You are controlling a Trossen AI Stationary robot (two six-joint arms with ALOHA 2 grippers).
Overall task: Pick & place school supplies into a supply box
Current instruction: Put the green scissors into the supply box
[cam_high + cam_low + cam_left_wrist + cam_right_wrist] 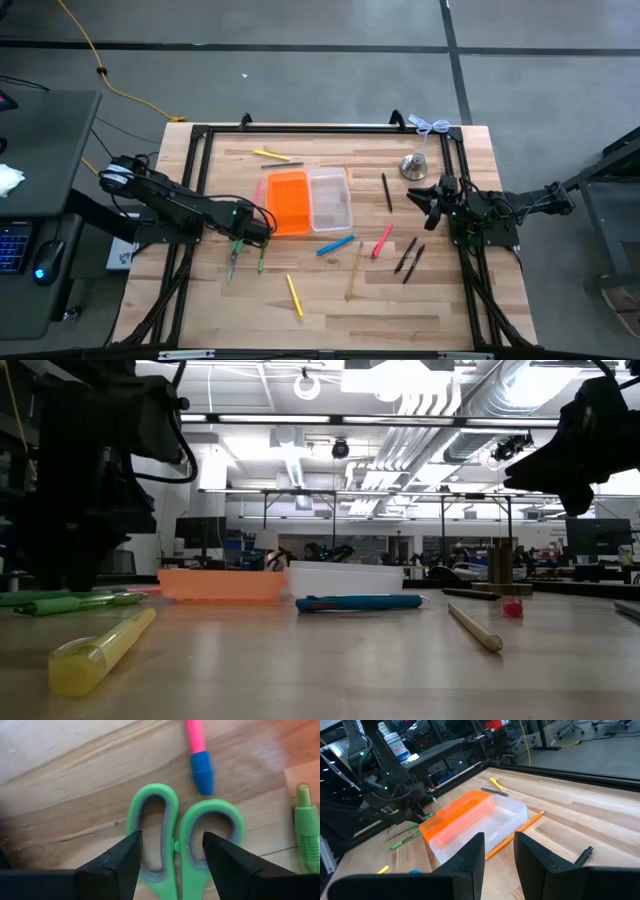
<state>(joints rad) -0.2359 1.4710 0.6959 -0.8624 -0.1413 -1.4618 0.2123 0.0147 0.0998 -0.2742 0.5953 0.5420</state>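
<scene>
Green-handled scissors [182, 837] lie flat on the wooden table, left of the supply box [310, 200], whose orange half is on the left and clear half on the right. My left gripper [172, 850] points down just over the scissors' two handle loops, open, one finger above each loop; I see no touch. A green marker [306, 830] lies beside the scissors, and a pink pen with a blue cap [200, 750] lies beyond the handles. At the table's right side my right gripper [499, 845] hangs open with nothing in it, facing the box.
Loose on the table: a yellow pen [270, 154], a blue pen [335, 245], a pink marker [382, 240], a pencil [355, 270], a yellow highlighter [295, 295] and black pens [405, 258]. A silver bell-shaped object [415, 165] stands at the far right. A black frame [300, 128] rims the table.
</scene>
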